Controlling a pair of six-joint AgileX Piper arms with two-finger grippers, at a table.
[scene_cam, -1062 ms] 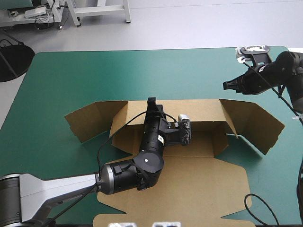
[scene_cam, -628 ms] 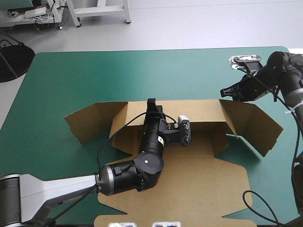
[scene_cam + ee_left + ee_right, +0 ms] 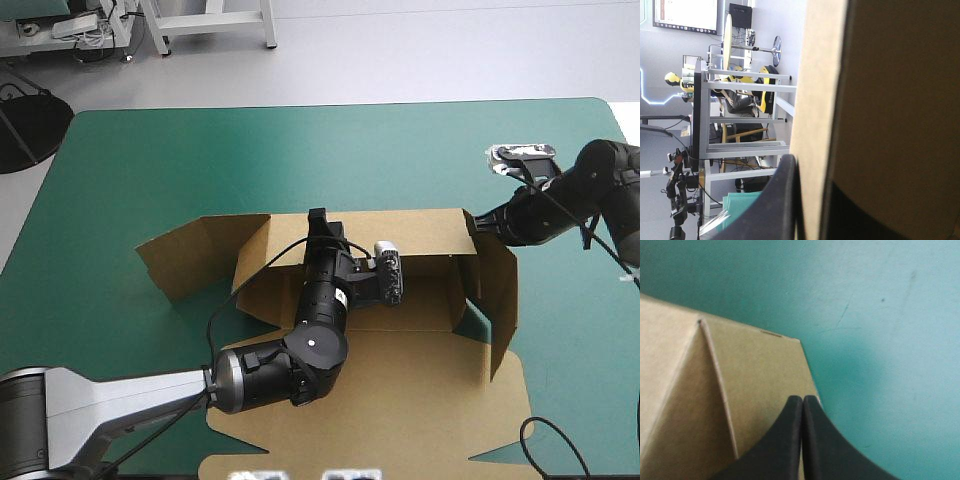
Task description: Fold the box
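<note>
The brown box lies in the middle of the teal-green table, its back wall raised. My left gripper is shut on that wall's top edge; in the left wrist view the board's pale edge runs between the fingers. My right gripper is shut, with nothing in it, and its tip rests against the box's right rear corner. The right wrist view shows its tip on the brown flap. The right side flap stands upright. The left flap lies spread outward.
The box's wide front panel lies flat and reaches the table's near edge. Bare teal-green cover stretches behind the box and also lies to its right.
My right gripper has moved left and down to the box's right rear corner. The right flap, spread outward earlier, has swung forward and now stands upright. The left arm has not moved.
</note>
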